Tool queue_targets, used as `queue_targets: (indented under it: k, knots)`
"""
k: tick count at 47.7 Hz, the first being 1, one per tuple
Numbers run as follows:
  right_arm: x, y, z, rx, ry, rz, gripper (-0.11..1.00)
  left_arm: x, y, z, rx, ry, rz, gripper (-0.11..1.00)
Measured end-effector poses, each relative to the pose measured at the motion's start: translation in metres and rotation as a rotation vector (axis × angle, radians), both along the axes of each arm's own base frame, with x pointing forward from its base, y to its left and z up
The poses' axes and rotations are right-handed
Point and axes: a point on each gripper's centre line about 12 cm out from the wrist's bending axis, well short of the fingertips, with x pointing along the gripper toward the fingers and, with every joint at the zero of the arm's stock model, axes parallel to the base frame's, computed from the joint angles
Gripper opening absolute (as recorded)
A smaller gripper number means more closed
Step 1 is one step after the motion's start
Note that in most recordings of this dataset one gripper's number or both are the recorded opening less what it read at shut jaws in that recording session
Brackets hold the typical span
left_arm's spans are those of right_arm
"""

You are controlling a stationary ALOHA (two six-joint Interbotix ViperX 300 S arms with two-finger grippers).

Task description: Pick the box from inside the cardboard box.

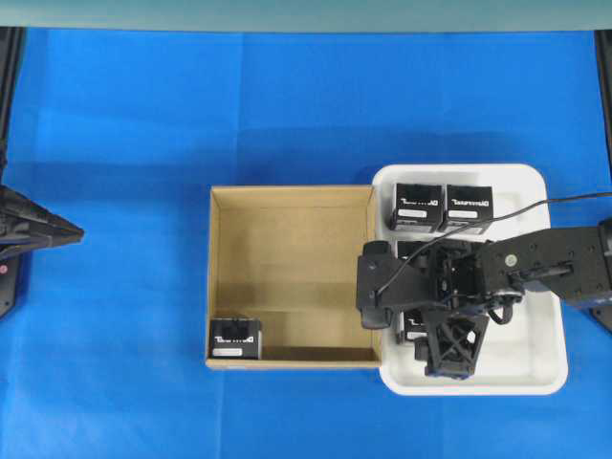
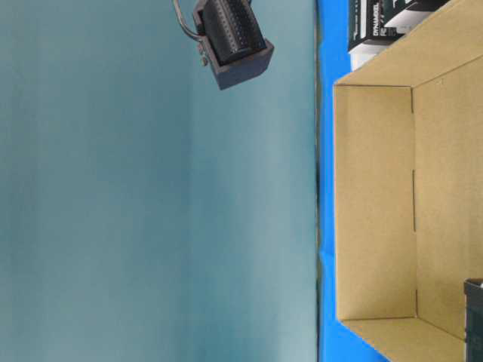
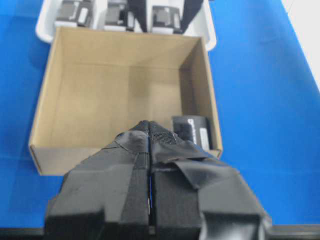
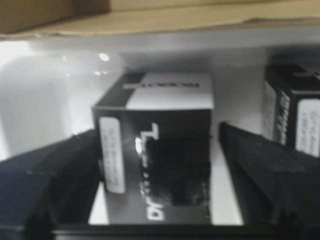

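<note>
One box sits in the cardboard box corner, well apart from the right gripper, whose jaws stand apart around a tray box.

The blue table carries the cardboard box and, touching its right side, a white tray.

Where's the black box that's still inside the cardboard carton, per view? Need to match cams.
Overhead: black box in the cardboard carton's lower-left corner.
Table-level: only a dark edge at bottom right, inside the carton.
Left wrist: lower right of the carton, box just above the shut left gripper.
Right wrist: not in it.
Shared landmark: the carton; in the right wrist view a tan strip on top.
</note>
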Motion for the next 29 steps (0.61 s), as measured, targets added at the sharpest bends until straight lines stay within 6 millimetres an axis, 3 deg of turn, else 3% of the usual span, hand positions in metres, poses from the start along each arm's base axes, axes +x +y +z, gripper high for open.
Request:
queue_targets:
  k: [17, 29]
  knots:
    - [0.002, 0.000, 0.003, 0.002, -0.019, -0.006, 0.96, 0.000, 0.000, 0.000, -0.001, 0.002, 0.000, -0.07]
    - [0.003, -0.001, 0.048, 0.021, -0.090, -0.007, 0.96, 0.000, -0.001, 0.000, -0.006, 0.002, -0.003, -0.07]
